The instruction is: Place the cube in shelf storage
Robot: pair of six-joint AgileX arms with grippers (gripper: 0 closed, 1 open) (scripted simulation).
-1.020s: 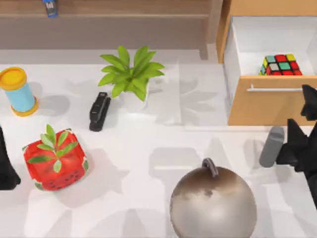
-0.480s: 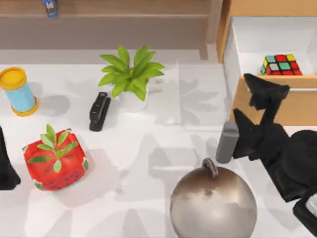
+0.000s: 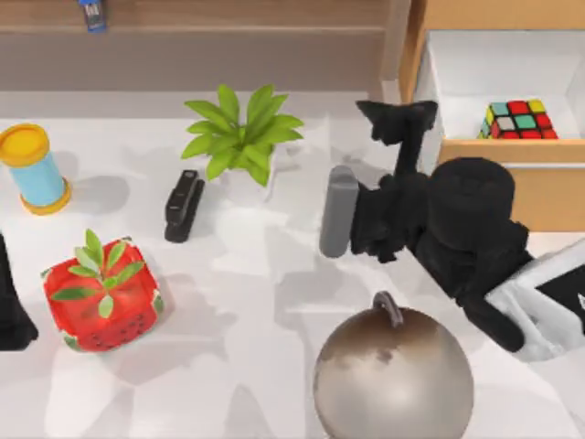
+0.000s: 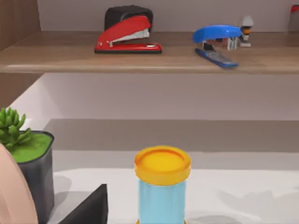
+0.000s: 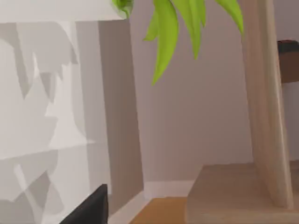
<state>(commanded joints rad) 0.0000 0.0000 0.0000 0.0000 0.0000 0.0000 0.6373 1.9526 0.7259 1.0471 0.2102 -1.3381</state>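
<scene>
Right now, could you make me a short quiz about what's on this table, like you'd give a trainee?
1. True or false: the small puzzle cube with coloured stickers lies in the open wooden drawer.
2. Which arm reaches over the table: A left, B right?
3. What stands on the long light-brown wooden shelf beside the blue stapler?

Key: 1 true. 2 B; the right gripper is near the drawer, the left arm parked at the table's left edge. 3 a red stapler.
</scene>
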